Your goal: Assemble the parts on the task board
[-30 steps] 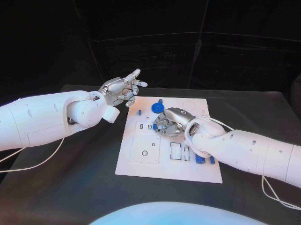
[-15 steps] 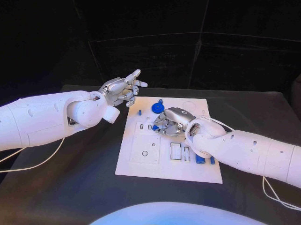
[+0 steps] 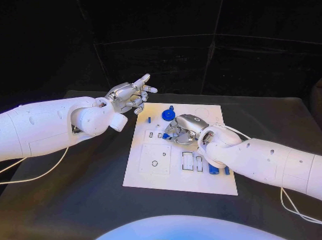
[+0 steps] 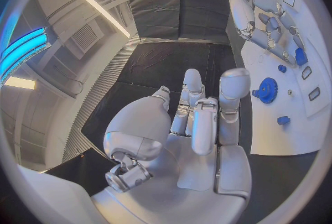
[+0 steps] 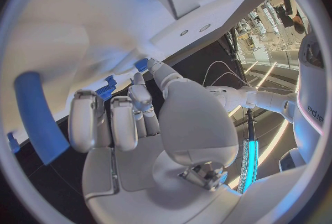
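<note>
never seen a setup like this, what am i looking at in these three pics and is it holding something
This is a robot with two white arms, each ending in a silver robot hand. One picture looks down from its head; the two round ones come from cameras at its wrists.

A white task board lies on a black table, with small blue parts on it, including a blue gear.

The left robot hand hovers beside the board's far corner, fingers loosely curled, holding nothing. The right robot hand reaches down onto the board, its fingertips at a small blue part; whether it actually grips it, I cannot tell.
</note>
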Available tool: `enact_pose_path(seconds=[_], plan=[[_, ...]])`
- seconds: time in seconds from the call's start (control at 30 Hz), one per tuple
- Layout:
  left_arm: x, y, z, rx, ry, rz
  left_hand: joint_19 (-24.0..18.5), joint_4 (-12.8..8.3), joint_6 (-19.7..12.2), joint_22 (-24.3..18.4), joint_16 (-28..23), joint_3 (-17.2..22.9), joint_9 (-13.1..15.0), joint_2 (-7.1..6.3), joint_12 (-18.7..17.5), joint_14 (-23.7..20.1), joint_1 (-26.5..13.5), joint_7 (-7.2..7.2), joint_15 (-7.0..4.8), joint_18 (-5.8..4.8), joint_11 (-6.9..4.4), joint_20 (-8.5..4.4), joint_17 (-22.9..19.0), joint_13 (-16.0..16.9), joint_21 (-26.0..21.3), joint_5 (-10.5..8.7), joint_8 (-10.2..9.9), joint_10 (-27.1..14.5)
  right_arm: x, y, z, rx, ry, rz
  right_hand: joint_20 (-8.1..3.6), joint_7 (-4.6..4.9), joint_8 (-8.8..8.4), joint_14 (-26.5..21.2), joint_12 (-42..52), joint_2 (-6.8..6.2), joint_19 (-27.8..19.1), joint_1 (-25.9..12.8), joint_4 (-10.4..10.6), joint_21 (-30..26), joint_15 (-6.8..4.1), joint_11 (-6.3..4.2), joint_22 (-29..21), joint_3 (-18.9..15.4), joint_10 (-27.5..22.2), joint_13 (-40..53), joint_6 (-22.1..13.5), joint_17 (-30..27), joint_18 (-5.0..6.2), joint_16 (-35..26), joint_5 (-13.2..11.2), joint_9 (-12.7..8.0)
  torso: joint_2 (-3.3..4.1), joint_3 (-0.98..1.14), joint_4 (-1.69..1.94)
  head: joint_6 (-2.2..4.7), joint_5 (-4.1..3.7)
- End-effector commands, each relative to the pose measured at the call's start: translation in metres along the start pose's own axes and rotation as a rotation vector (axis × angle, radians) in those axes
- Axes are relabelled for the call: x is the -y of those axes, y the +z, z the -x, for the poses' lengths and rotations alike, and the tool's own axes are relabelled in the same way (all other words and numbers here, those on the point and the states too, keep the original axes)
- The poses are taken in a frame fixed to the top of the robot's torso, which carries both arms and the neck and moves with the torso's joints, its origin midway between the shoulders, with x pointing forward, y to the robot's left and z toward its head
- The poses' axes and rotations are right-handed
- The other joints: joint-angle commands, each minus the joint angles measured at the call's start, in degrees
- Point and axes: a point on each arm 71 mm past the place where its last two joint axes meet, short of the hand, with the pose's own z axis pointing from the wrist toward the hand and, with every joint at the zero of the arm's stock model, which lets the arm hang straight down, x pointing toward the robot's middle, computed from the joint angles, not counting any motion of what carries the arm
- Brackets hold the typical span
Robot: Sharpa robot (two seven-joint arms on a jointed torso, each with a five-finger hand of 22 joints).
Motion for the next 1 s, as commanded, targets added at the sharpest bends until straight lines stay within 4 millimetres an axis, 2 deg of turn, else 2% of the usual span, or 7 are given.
enact_pose_path(seconds=[0.03, 0.2, 0.3, 0.53, 0.77, 1.0], plan=[[0.0015, 0.0002, -0.0014, -0.015, 0.0, -0.007, -0.3, -0.3, -0.5, 0.0, -0.3, -0.1, 0.1, -0.1, -0.3, 4.2, 0.6, 0.03, 0.44, -0.16, -0.06, -0.08, 6.7, -0.1, -0.2, 0.15, -0.3, -0.4, -0.002, 0.0001, 0.0031, 0.035, -0.004, -0.001, 0.07, 0.17, -0.24, 3.8, -0.1, -0.6, -0.3, -0.6, 0.2, -0.3, 0.51, 0.23, 3.6, -0.9, -0.2, -0.2, -0.2, 5.3, -0.03, -0.3, 0.4, -0.1, 0.01, 0.02, -0.01, 0.0, 0.03], [0.0015, 0.0001, -0.0011, -0.014, 0.0, -0.007, -0.3, -0.4, -0.5, 0.0, -0.3, -0.1, 0.1, -0.1, -0.3, 4.2, 0.7, 0.04, 0.44, -0.16, -0.05, -0.08, 6.6, -0.1, -0.2, 0.15, -0.3, -0.4, -0.0043, -0.0014, 0.0046, 0.056, -0.01, -0.009, 0.33, 0.48, -0.31, 3.9, 0.0, -1.6, -0.3, -3.1, 1.9, -0.4, 0.82, 0.59, 3.6, -4.2, -0.4, -0.4, -1.3, 5.4, -0.02, -0.3, -0.7, -0.1, -0.03, 0.03, 0.01, 0.02, 0.01], [0.0015, 0.0001, -0.001, -0.014, 0.001, -0.007, -0.3, -0.4, -0.5, 0.0, -0.3, -0.1, 0.1, -0.1, -0.3, 4.2, 0.7, 0.04, 0.44, -0.16, -0.05, -0.08, 6.6, -0.1, -0.2, 0.15, -0.3, -0.4, -0.0046, -0.0016, 0.0044, 0.053, -0.018, -0.022, 0.48, 0.75, -0.26, 3.9, 0.1, -1.68, -0.3, -4.1, 2.6, -0.4, 1.0, 0.81, 3.6, -5.8, -0.5, -0.4, -1.7, 5.5, -0.03, -0.2, -0.5, -0.1, -0.04, -0.02, 0.01, 0.0, -0.04], [0.0015, 0.0003, -0.001, -0.015, 0.001, -0.007, -0.4, -0.5, -0.6, -0.1, -0.3, -0.1, 0.1, -0.13, -0.3, 4.2, 0.8, 0.05, 0.45, -0.15, -0.04, -0.07, 6.6, -0.1, -0.2, 0.15, -0.3, -0.4, -0.005, -0.0005, 0.0025, 0.035, -0.045, -0.059, 0.72, 0.98, -0.14, 3.9, 0.3, -1.71, -0.4, -5.2, 3.7, -0.5, 1.24, 1.09, 3.4, -8.3, -0.7, -0.4, -1.8, 5.5, 0.03, -0.2, -0.2, 0.0, 0.03, 0.02, 0.03, -0.01, 0.02], [0.0014, 0.0007, -0.0012, -0.017, 0.0, -0.006, -0.4, -0.5, -0.6, -0.1, -0.3, -0.1, 0.1, -0.13, -0.3, 4.2, 0.8, 0.05, 0.45, -0.15, -0.04, -0.07, 6.6, -0.1, -0.2, 0.15, -0.3, -0.4, -0.0054, 0.0012, 0.0009, 0.023, -0.074, -0.098, 0.76, 0.95, 0.04, 3.9, 0.6, -1.28, -0.3, -5.0, 3.8, -0.5, 1.26, 1.07, 3.5, -8.8, -0.4, -0.1, -1.5, 5.6, 0.01, -0.1, 0.1, 0.1, 0.04, 0.01, -0.02, -0.09, 0.04], [0.0013, 0.0011, -0.0018, -0.022, 0.009, -0.005, -0.3, -0.5, -0.6, 0.0, -0.3, -0.1, 0.1, -0.14, -0.3, 4.2, 0.8, 0.05, 0.46, -0.16, -0.04, -0.06, 6.6, -0.1, -0.2, 0.15, -0.3, -0.4, -0.0084, 0.0037, -0.0016, 0.003, -0.098, -0.12, 0.66, 0.58, 0.66, 3.9, 1.7, -0.3, -0.1, -4.1, 3.8, -0.3, 1.05, 0.77, 3.8, -9.4, 0.5, 0.9, -0.2, 5.8, -0.05, 0.0, -0.1, 0.4, 0.05, 0.04, 0.03, -0.22, 0.03]])
